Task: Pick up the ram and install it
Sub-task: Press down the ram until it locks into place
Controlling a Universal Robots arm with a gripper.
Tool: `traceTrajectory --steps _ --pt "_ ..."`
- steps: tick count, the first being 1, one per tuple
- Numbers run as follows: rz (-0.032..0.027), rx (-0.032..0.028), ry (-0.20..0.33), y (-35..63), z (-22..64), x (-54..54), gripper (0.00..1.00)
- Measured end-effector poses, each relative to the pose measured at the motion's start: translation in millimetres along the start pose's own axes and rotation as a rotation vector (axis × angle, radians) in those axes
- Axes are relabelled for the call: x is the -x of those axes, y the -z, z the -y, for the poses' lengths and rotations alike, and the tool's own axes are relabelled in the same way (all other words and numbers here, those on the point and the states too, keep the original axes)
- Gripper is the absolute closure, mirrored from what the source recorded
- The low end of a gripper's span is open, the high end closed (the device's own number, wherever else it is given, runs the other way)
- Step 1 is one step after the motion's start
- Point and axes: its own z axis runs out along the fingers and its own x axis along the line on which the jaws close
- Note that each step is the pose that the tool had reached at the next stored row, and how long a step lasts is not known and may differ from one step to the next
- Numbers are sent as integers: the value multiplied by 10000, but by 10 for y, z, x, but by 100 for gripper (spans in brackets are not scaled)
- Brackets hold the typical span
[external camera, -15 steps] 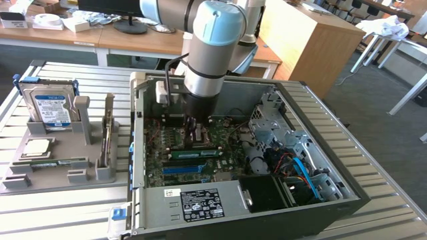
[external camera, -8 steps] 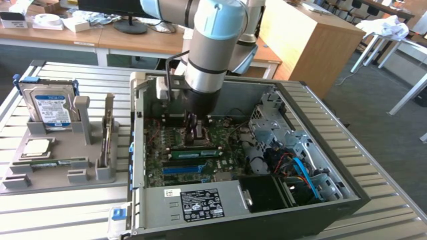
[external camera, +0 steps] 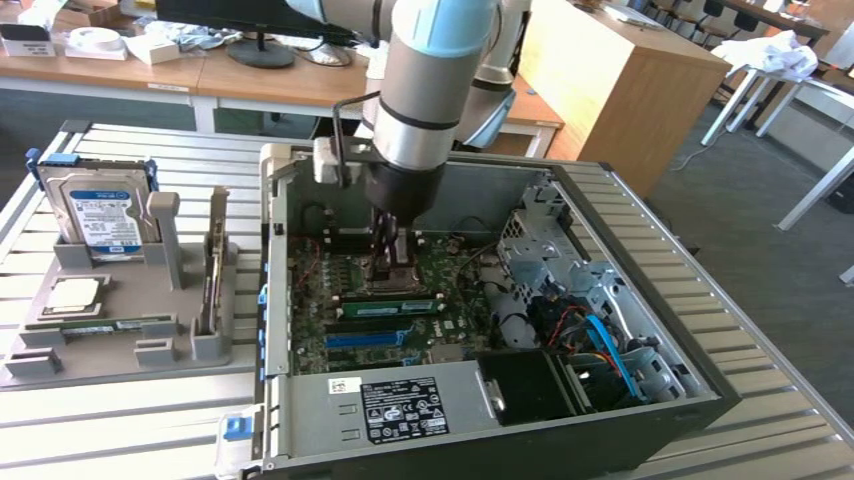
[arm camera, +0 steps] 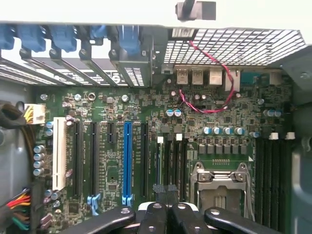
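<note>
The ram (external camera: 387,305) is a thin green stick with dark chips. It stands on edge in a slot of the motherboard (external camera: 320,320), between the blue slot (external camera: 367,338) and the processor socket (external camera: 400,278). In the wrist view the ram (arm camera: 158,161) is a thin line seen edge-on, running out from under the fingertips. My gripper (external camera: 398,270) reaches down into the open computer case, just above the ram. Its jaws are shut together with nothing visible between them (arm camera: 165,189). I cannot tell whether they touch the stick.
A grey fixture (external camera: 127,290) at the exterior view's left holds a hard drive (external camera: 96,215), a silver processor chip (external camera: 74,292) and another green stick (external camera: 100,325). The case walls (external camera: 274,250), a drive cage (external camera: 534,250) and cables (external camera: 594,335) hem in the gripper.
</note>
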Motion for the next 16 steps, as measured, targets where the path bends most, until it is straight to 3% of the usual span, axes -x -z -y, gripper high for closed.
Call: traceTrajectory --steps 16 --pt "-7 0 0 415 -7 6 90"
